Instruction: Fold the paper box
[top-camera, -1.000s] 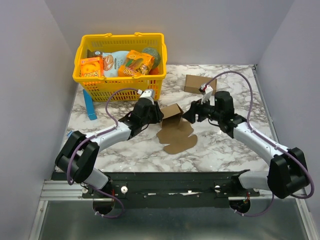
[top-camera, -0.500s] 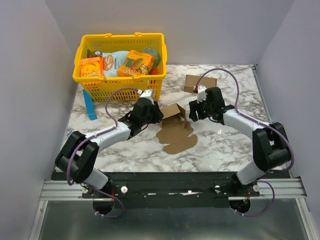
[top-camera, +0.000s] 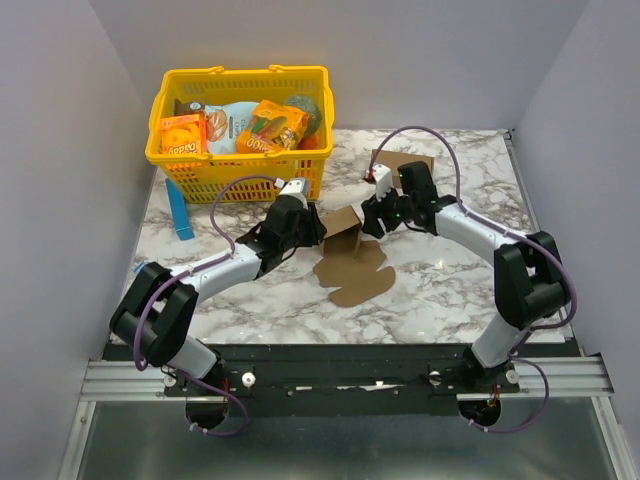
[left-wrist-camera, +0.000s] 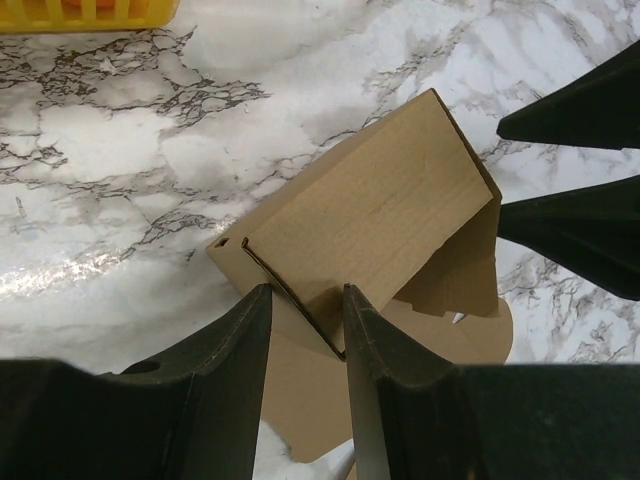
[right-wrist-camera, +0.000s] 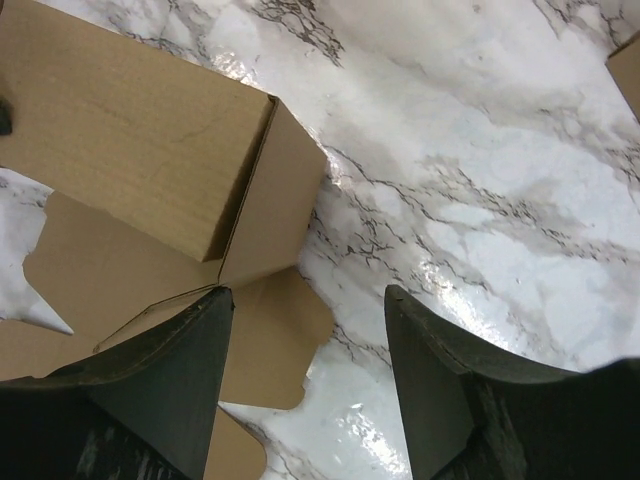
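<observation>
Cardboard at mid-table: the paper box (top-camera: 345, 224) sits half raised in the middle of the table (top-camera: 450, 290), one squarish wall-and-top section standing while its unfolded flaps lie flat on the marble toward the near side. The raised part's long axis runs from left to right, slanting a little toward the far side.

The left tool (top-camera: 308, 228) comes at it from the left and pinches a cardboard panel at the box's left end, with a finger (left-wrist-camera: 225, 370) on each face of the sheet. The right tool (top-camera: 371, 217) hangs just beside the box's right end with its fingers spread and nothing between them. From its wrist view the standing corner lies ahead and to the left and a loose flap lies under one finger. So the right arm is the free one, and the coming fold likely turns on that right-end flap.

At the far left a yellow basket (top-camera: 240, 72) holds orange snack boxes (top-camera: 183, 133) and a pale bag (top-camera: 238, 118). A separate brown carton (top-camera: 415, 160) lies far right on the table — outside the basket.
</observation>
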